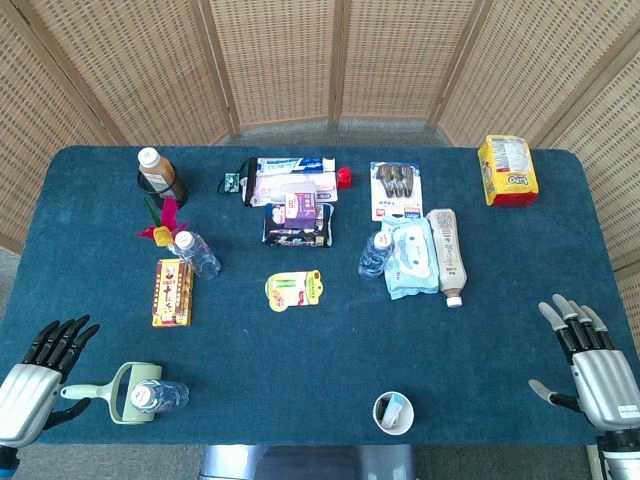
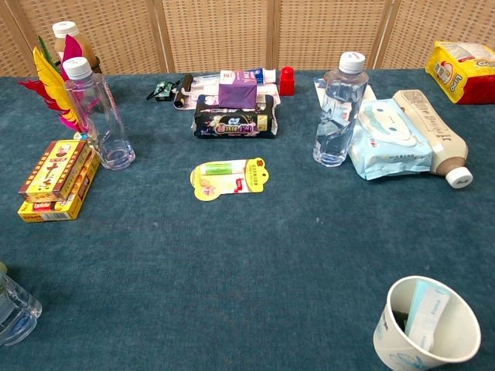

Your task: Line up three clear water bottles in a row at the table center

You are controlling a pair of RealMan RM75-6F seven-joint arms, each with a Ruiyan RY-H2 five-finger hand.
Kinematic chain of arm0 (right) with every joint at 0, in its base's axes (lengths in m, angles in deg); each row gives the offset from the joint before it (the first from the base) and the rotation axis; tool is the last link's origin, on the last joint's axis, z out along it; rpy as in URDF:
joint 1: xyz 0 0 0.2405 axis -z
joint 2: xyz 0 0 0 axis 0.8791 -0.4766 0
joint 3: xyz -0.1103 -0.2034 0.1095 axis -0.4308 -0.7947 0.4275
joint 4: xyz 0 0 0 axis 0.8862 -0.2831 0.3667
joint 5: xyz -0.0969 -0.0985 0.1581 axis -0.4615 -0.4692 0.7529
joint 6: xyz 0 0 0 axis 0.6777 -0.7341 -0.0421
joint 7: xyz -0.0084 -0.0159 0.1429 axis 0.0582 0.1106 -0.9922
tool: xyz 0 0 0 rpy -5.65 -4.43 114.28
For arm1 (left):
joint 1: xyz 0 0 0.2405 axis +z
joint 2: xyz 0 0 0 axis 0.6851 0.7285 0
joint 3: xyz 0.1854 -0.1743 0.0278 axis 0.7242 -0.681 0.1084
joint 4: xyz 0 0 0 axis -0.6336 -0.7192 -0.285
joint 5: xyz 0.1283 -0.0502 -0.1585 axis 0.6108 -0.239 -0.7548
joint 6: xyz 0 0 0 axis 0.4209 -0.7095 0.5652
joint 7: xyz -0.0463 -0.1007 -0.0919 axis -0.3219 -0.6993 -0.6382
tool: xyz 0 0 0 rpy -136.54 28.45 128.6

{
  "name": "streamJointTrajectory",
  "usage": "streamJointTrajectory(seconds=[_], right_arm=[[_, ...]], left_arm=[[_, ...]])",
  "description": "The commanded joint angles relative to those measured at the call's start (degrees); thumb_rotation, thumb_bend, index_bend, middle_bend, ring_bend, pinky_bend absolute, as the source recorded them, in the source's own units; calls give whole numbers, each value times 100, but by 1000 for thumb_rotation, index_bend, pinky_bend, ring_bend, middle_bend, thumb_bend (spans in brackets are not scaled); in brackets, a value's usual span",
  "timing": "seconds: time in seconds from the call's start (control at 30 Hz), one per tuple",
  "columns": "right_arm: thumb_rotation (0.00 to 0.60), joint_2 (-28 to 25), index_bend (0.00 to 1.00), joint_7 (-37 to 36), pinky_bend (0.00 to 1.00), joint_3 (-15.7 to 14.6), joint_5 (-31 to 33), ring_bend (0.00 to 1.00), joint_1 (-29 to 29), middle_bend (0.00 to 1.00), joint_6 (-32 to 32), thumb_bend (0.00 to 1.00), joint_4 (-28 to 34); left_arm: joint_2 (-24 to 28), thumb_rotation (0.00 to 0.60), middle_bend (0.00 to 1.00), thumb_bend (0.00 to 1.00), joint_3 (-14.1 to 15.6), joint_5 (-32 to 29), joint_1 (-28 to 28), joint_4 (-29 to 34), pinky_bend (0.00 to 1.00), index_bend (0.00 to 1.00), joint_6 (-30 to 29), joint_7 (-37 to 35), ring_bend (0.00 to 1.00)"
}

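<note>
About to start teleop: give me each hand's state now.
Left hand: open, fingers spread, holding nothing.
Right hand: open, fingers apart, holding nothing.

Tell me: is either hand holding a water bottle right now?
No. The left hand and right hand rest open, apart from every bottle.

Printing showing on yellow snack bag [image 1: 508,170] and red-and-yellow boxes [image 2: 56,179], all lettering appearing too small or blurred to read
</note>
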Motion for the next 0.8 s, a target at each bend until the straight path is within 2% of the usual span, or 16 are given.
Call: streamJointTrajectory(seconds=[0.03, 0.27, 0.4, 0.57, 0.8], right_arm=[[600, 1, 0, -1, 0, -1, -2, 0, 1, 0, -2, 90, 0], [600, -3, 0, -11, 0, -5, -7, 0, -1, 0, 4, 89, 2], [600, -8, 0, -28, 0, -9, -24, 0, -3, 0, -2, 89, 6], [600, -20, 0, -44, 0, -31, -54, 0, -5, 0, 9, 89, 16], [600, -41, 0, -118, 0, -34, -63, 0, 7, 0, -24, 89, 0]], left_arm=[[-3, 600, 0, 52, 2, 3, -3, -3, 0, 0, 7, 4, 0], [-6, 600, 0, 53, 27, 19, -37, -6, 0, 0, 87, 6, 0], [56, 600, 0, 34, 157, 186, -195, -45, 0, 0, 339, -285, 0], [-37, 600, 0, 27, 238, 244, -661, -316, 0, 0, 982, -1218, 0], [-344, 600, 0, 26, 385, 505, -1164, -686, 0, 0, 1474, -2320, 0]])
